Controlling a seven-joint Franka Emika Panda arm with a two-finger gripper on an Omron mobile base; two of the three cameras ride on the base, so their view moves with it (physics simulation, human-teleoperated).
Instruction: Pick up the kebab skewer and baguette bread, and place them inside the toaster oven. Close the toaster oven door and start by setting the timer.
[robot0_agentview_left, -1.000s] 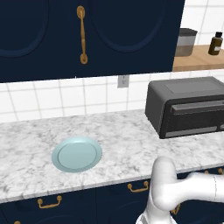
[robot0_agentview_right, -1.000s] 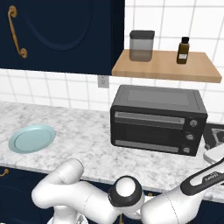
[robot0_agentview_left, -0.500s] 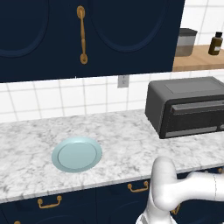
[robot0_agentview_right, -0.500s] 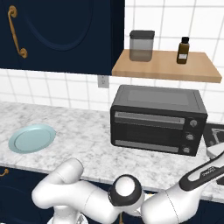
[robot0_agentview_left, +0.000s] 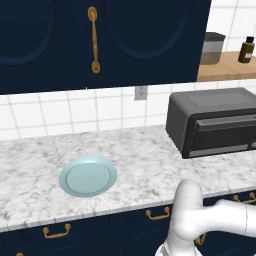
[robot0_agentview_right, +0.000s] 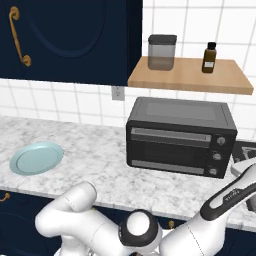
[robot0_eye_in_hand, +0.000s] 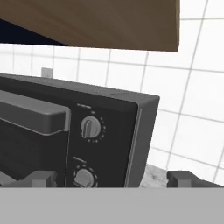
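The dark grey boxy toaster oven (robot0_agentview_right: 180, 136) stands on the white marbled stone counter (robot0_agentview_right: 100, 172), right of centre in the right base view and at the right edge in the left base view (robot0_agentview_left: 215, 121). Its long axis runs along the tiled wall, and its dark windowed door (robot0_agentview_right: 170, 149), shut, faces out toward the robot, with the grey bar handle (robot0_agentview_right: 170, 135) horizontal along its top. Three round knobs are stacked down its right side in the right base view; in the hand view two of them show, upper (robot0_eye_in_hand: 90, 127) and lower (robot0_eye_in_hand: 84, 178).

The two-finger gripper (robot0_eye_in_hand: 111, 178) points at that knob panel, its dark fingertips spread wide with nothing between them.

One pale blue round plate (robot0_agentview_left: 88, 176) lies bare on the counter, lower left. On the wooden shelf (robot0_agentview_right: 190, 76) stand one grey canister (robot0_agentview_right: 161, 52) and one brown bottle (robot0_agentview_right: 210, 57).
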